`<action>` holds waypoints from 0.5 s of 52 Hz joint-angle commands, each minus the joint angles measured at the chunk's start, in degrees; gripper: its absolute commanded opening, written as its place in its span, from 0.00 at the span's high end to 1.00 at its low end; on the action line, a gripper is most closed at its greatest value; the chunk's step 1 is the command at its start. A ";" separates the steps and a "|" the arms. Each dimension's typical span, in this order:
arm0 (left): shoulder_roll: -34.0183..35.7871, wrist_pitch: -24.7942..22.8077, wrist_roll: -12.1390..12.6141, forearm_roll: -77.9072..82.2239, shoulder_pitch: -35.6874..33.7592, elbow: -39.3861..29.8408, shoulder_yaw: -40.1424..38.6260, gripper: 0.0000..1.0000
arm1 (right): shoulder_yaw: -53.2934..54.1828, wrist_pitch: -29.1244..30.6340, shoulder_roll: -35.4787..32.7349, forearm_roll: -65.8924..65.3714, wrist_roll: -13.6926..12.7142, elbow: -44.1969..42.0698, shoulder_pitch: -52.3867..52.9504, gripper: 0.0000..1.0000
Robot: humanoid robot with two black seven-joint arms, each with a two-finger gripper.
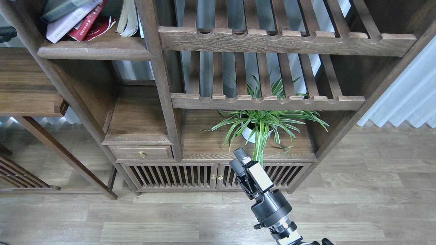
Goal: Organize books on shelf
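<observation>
one black arm rising from the bottom edge right of centre, right gripper (239, 159) at its far end, pointing up and slightly left, two dark fingers close together with nothing between them, white block behind, round black wrist below

Even, soft daylight, brightest at the white curtain (405, 98) on the right. Shelf recesses sit in mild shadow. Focus is sharp at centre; the books (73, 18) at top left are slightly blurred. Uprights splay outward toward the edges.
</observation>
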 commanded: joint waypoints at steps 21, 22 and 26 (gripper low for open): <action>5.31 0.00 8.15 -25.50 28.77 -27.93 -7.06 0.16 | -0.07 0.00 0.00 -0.53 0.01 0.00 4.57 0.00; 5.22 0.00 8.06 -25.77 29.66 -28.19 -7.06 0.16 | -0.07 0.00 0.00 -0.53 0.01 0.00 4.66 0.00; 3.20 0.00 8.06 -27.44 36.16 -31.09 -7.06 0.13 | -0.07 0.00 0.00 -0.62 0.01 0.00 5.80 0.00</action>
